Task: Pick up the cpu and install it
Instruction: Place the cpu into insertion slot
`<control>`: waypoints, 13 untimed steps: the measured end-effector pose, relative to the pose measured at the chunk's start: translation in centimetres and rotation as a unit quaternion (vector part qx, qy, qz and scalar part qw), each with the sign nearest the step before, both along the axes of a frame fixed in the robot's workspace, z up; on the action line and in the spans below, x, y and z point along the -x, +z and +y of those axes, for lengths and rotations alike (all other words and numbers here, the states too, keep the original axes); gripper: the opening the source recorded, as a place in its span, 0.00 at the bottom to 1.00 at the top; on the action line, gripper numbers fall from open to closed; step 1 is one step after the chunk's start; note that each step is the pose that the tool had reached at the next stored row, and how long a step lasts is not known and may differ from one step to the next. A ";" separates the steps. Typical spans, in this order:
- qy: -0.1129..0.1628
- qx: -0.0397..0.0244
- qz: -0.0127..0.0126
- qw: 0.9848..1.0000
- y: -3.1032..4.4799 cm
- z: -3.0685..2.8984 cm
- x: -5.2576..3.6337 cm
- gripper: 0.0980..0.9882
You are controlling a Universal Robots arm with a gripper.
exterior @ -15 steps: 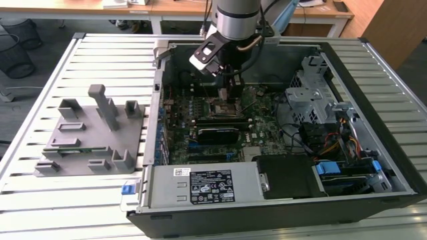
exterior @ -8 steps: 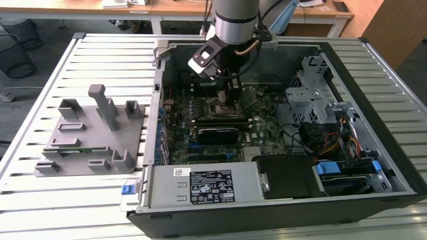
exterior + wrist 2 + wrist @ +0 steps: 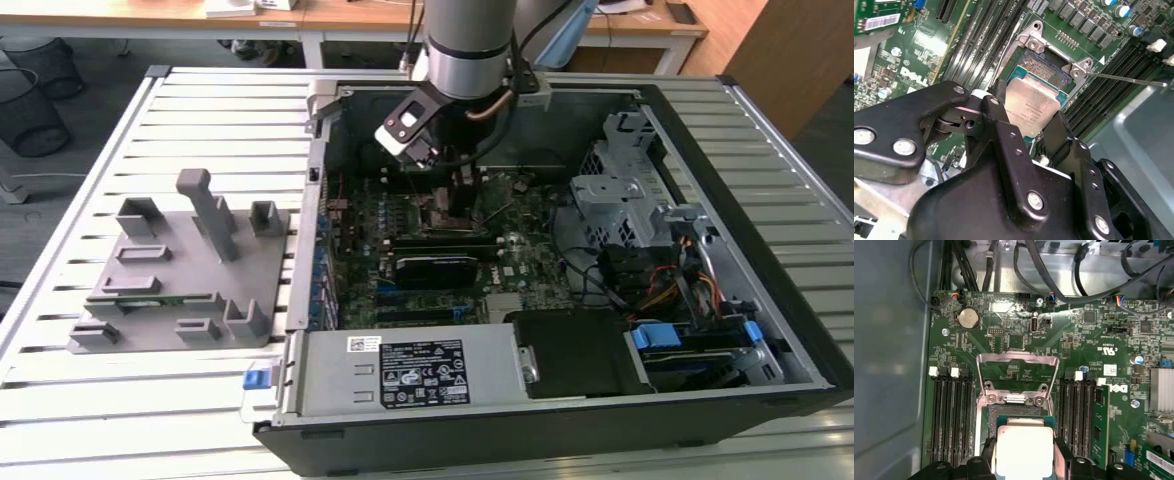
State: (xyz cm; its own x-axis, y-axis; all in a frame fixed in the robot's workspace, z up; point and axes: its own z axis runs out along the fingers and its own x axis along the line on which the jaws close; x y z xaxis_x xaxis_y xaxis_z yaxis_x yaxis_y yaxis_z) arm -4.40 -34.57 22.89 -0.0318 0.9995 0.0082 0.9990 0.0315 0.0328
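The cpu (image 3: 1030, 106) (image 3: 1022, 451), a square chip with a silver top and thin green rim, sits between the black fingers (image 3: 1004, 130) of my gripper (image 3: 1029, 114) (image 3: 1024, 456), which is shut on its two opposite edges. The chip hangs low over the open motherboard socket (image 3: 1046, 62) (image 3: 1015, 412), partly covering it; I cannot tell whether it touches. The socket's metal load plate (image 3: 1018, 360) stands flipped open beyond it. In the exterior view my gripper (image 3: 461, 205) reaches down into the open computer case (image 3: 787, 330), hiding the chip.
Memory slots (image 3: 949, 415) flank the socket, with one green memory stick (image 3: 1100, 425) seated. A thin retention lever (image 3: 1124, 77) sticks out beside the socket. A grey fixture (image 3: 187, 265) stands at the exterior view's left, outside the case. Power supply (image 3: 414, 370), drive cage (image 3: 627, 190) and cables (image 3: 667, 290) crowd the case.
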 end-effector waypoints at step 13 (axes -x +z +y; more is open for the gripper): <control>0.000 0.000 0.000 1.000 -1.69 0.50 0.13 0.50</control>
